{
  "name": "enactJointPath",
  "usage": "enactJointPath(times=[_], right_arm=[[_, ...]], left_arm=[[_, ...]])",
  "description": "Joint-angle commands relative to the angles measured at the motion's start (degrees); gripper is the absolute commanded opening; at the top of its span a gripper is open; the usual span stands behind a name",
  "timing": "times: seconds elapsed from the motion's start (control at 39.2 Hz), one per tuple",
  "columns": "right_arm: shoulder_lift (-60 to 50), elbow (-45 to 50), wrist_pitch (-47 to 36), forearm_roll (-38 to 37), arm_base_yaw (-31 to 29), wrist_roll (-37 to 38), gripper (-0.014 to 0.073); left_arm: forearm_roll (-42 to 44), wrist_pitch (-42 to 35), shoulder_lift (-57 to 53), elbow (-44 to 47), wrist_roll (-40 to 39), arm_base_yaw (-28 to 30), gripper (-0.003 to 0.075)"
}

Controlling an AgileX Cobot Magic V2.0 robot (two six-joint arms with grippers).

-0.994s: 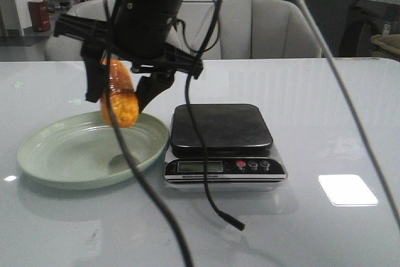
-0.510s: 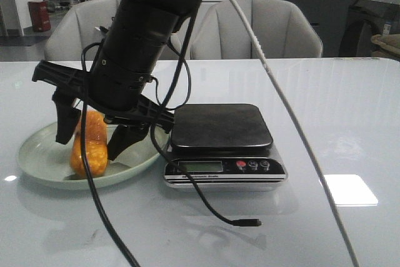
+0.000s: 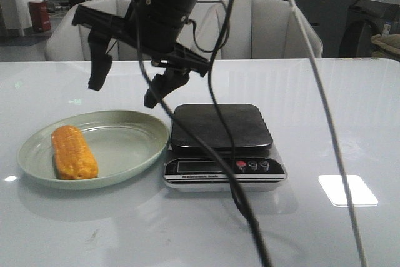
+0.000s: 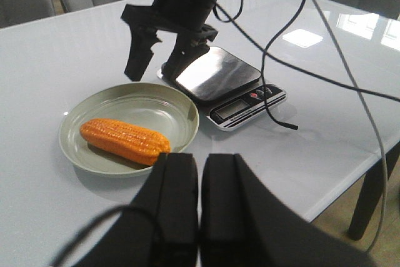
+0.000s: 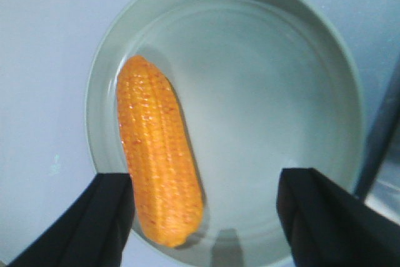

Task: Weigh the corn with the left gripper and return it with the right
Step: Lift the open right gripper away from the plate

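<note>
The orange-yellow corn (image 3: 74, 152) lies flat on the left side of the pale green plate (image 3: 128, 145), with nothing holding it. My right gripper (image 3: 125, 89) hangs open well above the plate, next to the scale. In its wrist view the corn (image 5: 159, 154) lies in the plate (image 5: 269, 92) below the right gripper (image 5: 203, 182), near one finger and apart from both. My left gripper (image 4: 199, 157) is shut and empty, back from the plate, looking at the corn (image 4: 125, 141). It does not show in the front view.
A digital kitchen scale (image 3: 220, 126) with a bare black platform stands right of the plate, touching its rim. Black cables hang from the right arm down across the scale (image 4: 215, 73). Grey chairs stand behind the white table (image 3: 325, 92).
The right gripper carried the corn down into the plate, let it go, and rose open above it. The corn now lies flat on the plate.
</note>
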Motion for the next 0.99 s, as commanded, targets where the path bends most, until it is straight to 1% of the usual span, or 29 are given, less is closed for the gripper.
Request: enactJointPath(times=[0.0,0.18,0.28,0.41,0.59,0.82,0.97], right_arm=[[-6.4,-1.9,3.4,-0.5,-2.3,-5.8,0.0573],[-10.0,-1.1,10.7,-3.5,-6.7,-11.8,0.0573],[-12.9,1.9,12.3,-6.8,-9.7,-14.4,0.0573],[-17.4,8.4,11.7,-8.0,-13.2,-17.6,0.0573],[-25.7,20.0,6.1,-8.0,-16.2,-21.1,0.0573],[-39.0,32.6,-1.1,-7.9,-16.4,-23.8,0.0573],[-49.8,41.3,-8.5,-7.9,-16.4,-25.7,0.0573]], left_arm=[[-0.2,-4.3,-1.1,-1.3,0.1,0.0,0.0122],[-0.2,-4.3,-1.1,-1.3,0.1,0.0,0.0122],[-0.2,-4.3,-1.1,-1.3,0.1,0.0,0.0122],[-0.2,-4.3,-1.1,-1.3,0.1,0.0,0.0122],[-0.2,-4.3,-1.1,-1.3,0.1,0.0,0.0122],[-0.2,-4.3,-1.1,-1.3,0.1,0.0,0.0122],[-0.2,-4.3,-1.1,-1.3,0.1,0.0,0.0122]])
